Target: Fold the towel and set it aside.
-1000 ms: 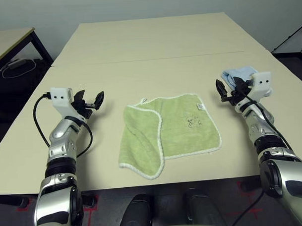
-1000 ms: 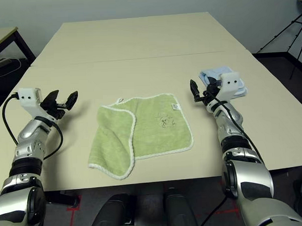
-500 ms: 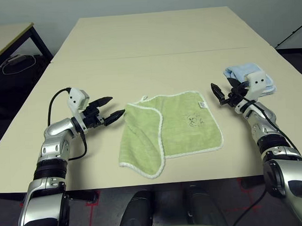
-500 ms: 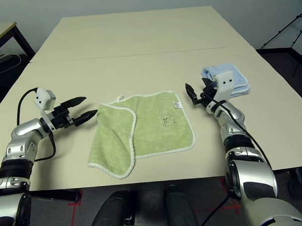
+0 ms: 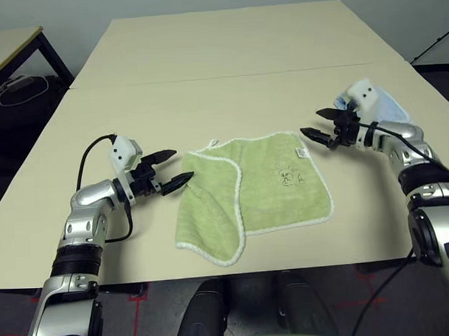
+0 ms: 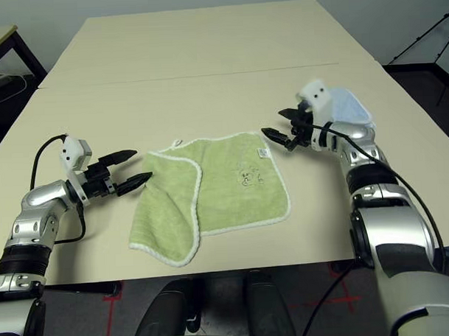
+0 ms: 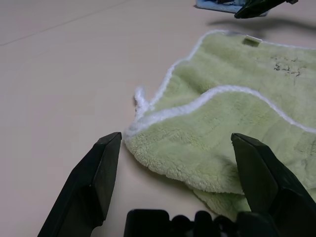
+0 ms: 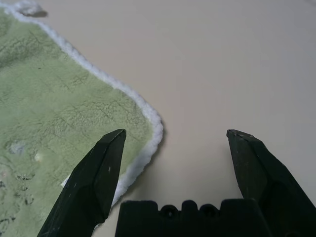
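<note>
A: What lies on the table?

B: A small light green terry towel (image 5: 253, 193) with white stitched edging, in the middle of the smooth beige tabletop (image 5: 207, 87). Its nap is looped and fuzzy. The robot's left third is folded over onto the rest, so that side is a double layer with a rounded, puffy fold edge. A small white tag (image 5: 301, 152) sits near the far right corner, and a faint embroidered motif (image 5: 287, 178) shows on the single layer; what it depicts is too faint to tell.

A: And the grippers?

B: The left gripper (image 5: 175, 168), two tapered black fingers, is spread wide and empty, just beside the folded far-left corner; in the left wrist view the fingers (image 7: 91, 183) frame that corner. The right gripper (image 6: 277, 125) is likewise spread and empty, over the tag corner; the right wrist view shows the white edging between its fingers (image 8: 98, 175).

A: Anything obscured?

B: A folded light blue towel (image 6: 349, 106) lies behind the right wrist, partly covered by its white camera housing (image 6: 313, 95).
</note>
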Available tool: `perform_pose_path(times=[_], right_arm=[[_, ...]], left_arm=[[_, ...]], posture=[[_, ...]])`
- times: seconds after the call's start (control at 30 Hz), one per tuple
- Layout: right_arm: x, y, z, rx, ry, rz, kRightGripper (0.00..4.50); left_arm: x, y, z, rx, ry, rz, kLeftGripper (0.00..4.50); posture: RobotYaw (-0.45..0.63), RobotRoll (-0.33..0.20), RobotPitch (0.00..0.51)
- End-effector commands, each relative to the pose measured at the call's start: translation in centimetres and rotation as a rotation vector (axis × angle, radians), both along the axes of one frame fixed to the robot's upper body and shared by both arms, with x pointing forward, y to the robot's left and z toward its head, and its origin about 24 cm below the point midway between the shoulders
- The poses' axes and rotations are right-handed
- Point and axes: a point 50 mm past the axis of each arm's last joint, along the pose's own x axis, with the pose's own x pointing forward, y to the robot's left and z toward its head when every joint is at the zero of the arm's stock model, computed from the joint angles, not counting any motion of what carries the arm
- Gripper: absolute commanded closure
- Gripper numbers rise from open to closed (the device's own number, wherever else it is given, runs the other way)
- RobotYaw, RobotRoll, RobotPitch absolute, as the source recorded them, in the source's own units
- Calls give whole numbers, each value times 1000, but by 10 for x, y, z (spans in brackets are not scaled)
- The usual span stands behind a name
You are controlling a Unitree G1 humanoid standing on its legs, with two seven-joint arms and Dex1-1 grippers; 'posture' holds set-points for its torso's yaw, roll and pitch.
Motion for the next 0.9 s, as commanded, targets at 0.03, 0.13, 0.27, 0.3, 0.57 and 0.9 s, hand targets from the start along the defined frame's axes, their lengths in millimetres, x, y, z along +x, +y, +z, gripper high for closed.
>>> perform_pose_path(times=[0.03,0.13,0.27,0.3,0.57,0.9], right_arm=[[3,4,-4,-36,45,-21,42],[5,8,-3,-90,63,-6,42],[7,11,0,-146,75,16,42],[7,11,0,-155,74,18,42],[10,19,3,-186,76,32,42],[11,31,-5,-199,95,47,208]], left_arm=[[-2,-6,3,-9,1,-33,0],[-3,-8,6,-8,-2,-44,0],[-4,-9,9,-9,-7,-47,0],[-5,-9,10,-9,-8,-47,0],[-11,-13,11,-21,-13,-43,0],[-16,-16,9,-17,1,-45,0]], posture=[[70,0,133],[80,0,138],[96,0,144],[99,0,144],[124,0,150],[137,0,151]])
